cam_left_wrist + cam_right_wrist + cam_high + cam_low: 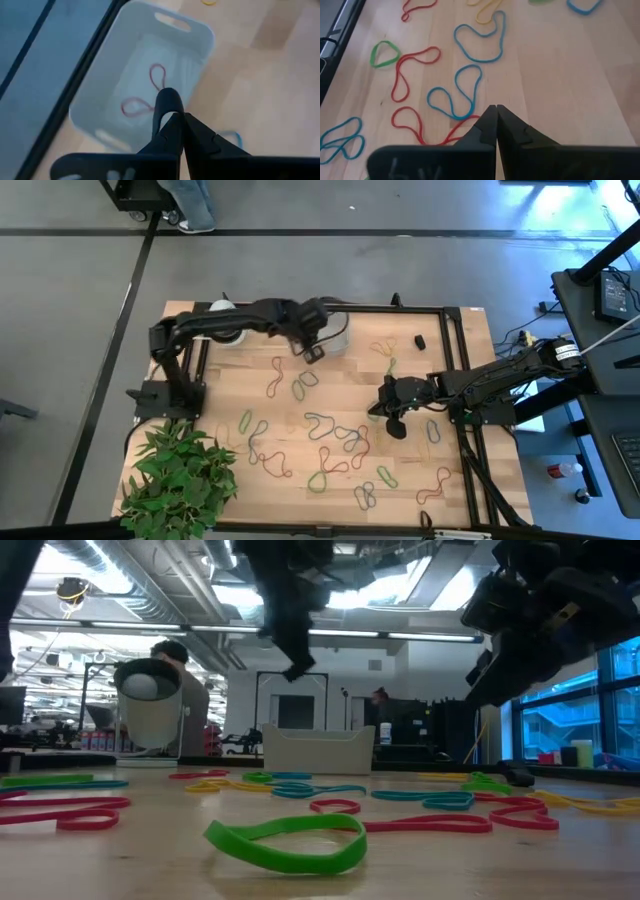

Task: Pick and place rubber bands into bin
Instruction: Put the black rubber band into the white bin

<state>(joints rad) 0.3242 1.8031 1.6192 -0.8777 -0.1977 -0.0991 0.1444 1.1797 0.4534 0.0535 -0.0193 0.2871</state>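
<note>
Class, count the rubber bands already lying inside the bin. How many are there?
1: a red rubber band twisted into loops on the floor of the bin; the left tool may hide more.

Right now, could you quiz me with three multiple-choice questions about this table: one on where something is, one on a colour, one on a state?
1. Where is the left end effector?
A. over the bin
B. over the plant
C. off the table

2. What colour is the rubber band inside the bin?
A. green
B. red
C. blue

3. How do the right end effector fingers stand?
A. wide open
B. shut, empty
C. shut on a band

Answers:
1. A: its wrist view looks down into the bin.
2. B: a red rubber band lies on the bin's floor.
3. B: the fingers meet, with nothing between them.
</note>
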